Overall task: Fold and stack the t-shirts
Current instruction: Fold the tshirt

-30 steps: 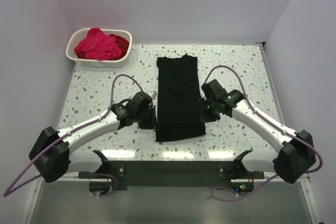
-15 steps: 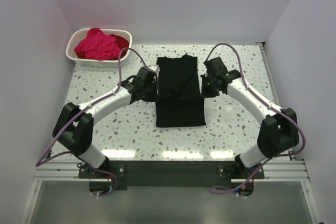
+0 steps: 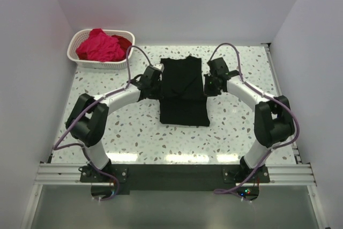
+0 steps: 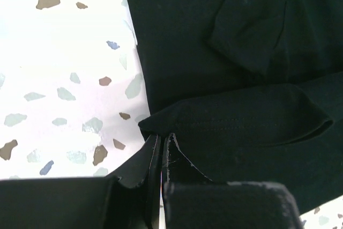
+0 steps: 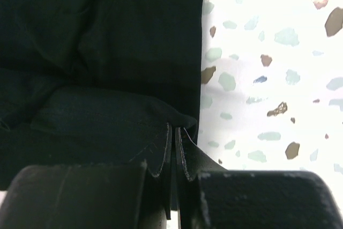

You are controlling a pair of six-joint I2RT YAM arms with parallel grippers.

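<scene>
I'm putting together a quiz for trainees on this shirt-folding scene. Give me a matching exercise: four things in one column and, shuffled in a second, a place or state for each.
Things
1. plain black cloth t-shirt
2. crumpled magenta-pink cloth shirt
3. white lattice plastic basket
4. left gripper

Places or states
A. at the far left corner of the speckled table
B. shut on a black hem
C. partly folded, mid-table
D. piled inside a container

Pairs: 1-C, 2-D, 3-A, 4-B

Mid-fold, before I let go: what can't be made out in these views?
- Top view: the grips on the black shirt, hidden under the wrists.
- Wrist views: most of that shirt, cut off by frame edges.
- Basket: red shirt mostly buried behind the pink shirt.
</scene>
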